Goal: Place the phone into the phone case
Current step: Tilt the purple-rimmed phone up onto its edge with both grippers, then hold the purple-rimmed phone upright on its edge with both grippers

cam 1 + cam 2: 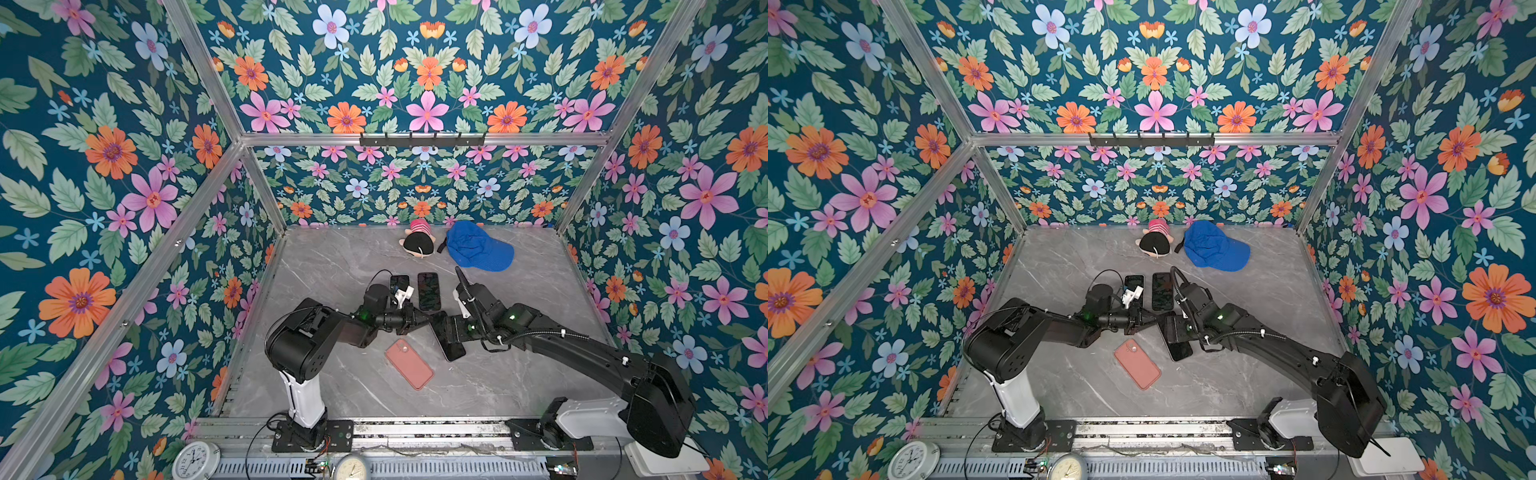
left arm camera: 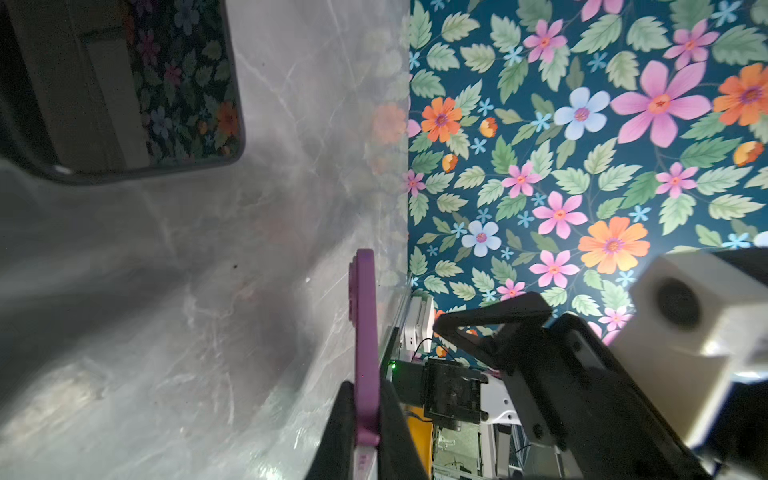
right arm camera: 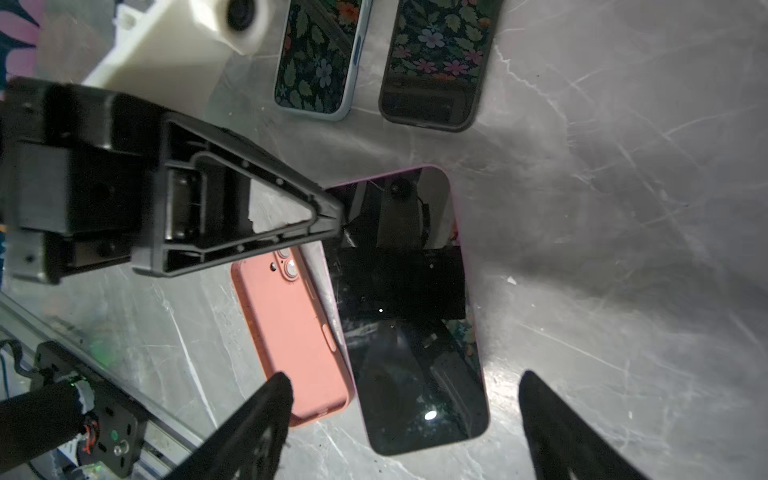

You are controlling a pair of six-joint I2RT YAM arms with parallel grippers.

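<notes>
Phone point(image 1: 451, 347), dark screen and purple rim, shows near mid-worktop point(image 1: 332, 270) in both top views, just beside the salmon phone case point(image 1: 409, 363).

Left wrist view: left fingers point(image 2: 345, 432) are clenched on its purple edge.

Right wrist view: right fingers point(image 3: 257, 424) are spread wide astride its lower end, grasping nothing.

You seem to be at the pickup step. Next, line it up over the case, which appears to lie open side up.

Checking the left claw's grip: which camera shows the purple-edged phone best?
Right wrist view: the purple-edged phone shows nearly its whole dark screen, the left claw pinching it near a corner. The left wrist view shows only its purple edge; in both top views the right arm hides most of the phone.
</notes>
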